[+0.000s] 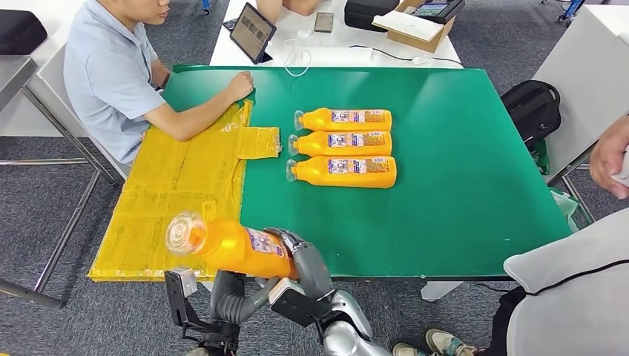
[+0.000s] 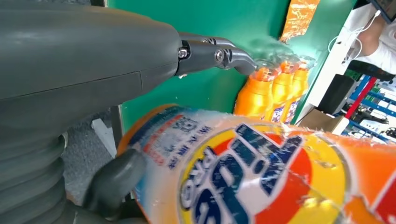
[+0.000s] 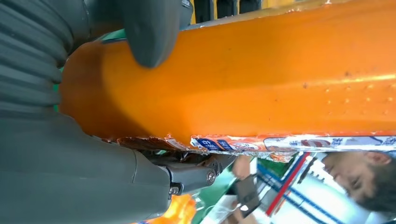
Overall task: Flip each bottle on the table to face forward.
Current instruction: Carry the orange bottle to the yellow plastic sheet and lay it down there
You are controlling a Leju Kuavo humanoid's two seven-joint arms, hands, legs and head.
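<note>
The right hand's fingers wrap the orange bottle [image 1: 230,246] above the bench [image 1: 460,200] edge; it looks stiff, slick plastic, probably best gripped mid-body.

Large blue letters, seemingly "SPIL", in a yellow-and-red roundel on the label of the held orange bottle [image 2: 261,177], seen in the left wrist view; smaller white print beside them too blurred to read. Labels on the three bottles [image 1: 345,144] lying mid-table too small to make out.
</note>
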